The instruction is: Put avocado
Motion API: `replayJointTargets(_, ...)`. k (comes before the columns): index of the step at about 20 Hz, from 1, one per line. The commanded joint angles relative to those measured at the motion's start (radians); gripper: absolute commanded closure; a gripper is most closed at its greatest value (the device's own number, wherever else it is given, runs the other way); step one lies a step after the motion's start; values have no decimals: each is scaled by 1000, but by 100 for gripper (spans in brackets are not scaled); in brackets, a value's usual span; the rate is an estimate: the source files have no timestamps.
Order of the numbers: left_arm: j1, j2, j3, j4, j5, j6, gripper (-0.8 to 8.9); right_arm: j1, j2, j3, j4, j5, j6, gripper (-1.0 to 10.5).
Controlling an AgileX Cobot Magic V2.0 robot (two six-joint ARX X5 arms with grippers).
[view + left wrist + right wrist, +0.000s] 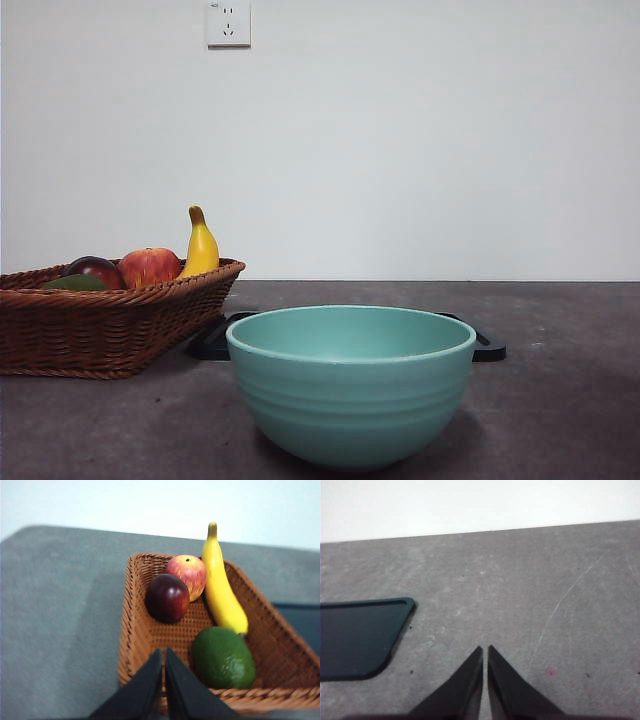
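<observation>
Wicker basket (131, 630) sits under and ahead of the left jaws; their tips overlap its near rim. Inside: plum (167, 598) straight ahead of the tips, apple (187, 573) just past it and touching it, banana (220, 586) to the right of both, stem end propped on the far rim. From the front the basket (110, 325) is at the table's left, with plum (95, 270), apple (149, 266) and banana (201, 246) poking above the rim. Teal bowl (351, 385) stands front and centre. Behind it a flat black tray (488, 348); its rounded corner (360, 637) lies left of the right jaws, apart from them. Grey table (520, 595), wall socket (228, 22).
</observation>
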Motion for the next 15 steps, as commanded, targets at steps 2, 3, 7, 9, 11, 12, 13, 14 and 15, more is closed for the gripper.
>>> replayJointTargets(2, 3, -2, -20, 8, -2, -249, 805, 0, -3, 3, 8, -26, 101, 940)
replayJointTargets(3, 3, -2, -18, 12, -2, -267, 805, 0, -3, 8, 8, -30, 113, 940)
replayJointTargets(7, 3, -2, 21, 5, -2, -313, 805, 0, -2, 62, -4, -33, 149, 940)
replayJointTargets(9, 3, 3, 54, -10, -2, -341, 804, 0, -1, 101, -13, -32, 167, 940)
replayJointTargets(11, 3, 15, 95, -44, -2, -352, 804, 0, 10, 138, -29, -32, 171, 940)
replayJointTargets(12, 3, 25, 116, -64, -2, -351, 804, 0, 20, 163, -42, -32, 171, 940)
replayJointTargets(13, 3, 37, 142, -89, -2, -350, 804, 0, 33, 189, -56, -34, 171, 940)
replayJointTargets(14, 3, 53, 171, -116, -2, -348, 804, 0, 51, 216, -75, -35, 171, 940)
replayJointTargets(15, 3, 69, 195, -138, -1, -342, 804, 0, 66, 237, -88, -43, 171, 940)
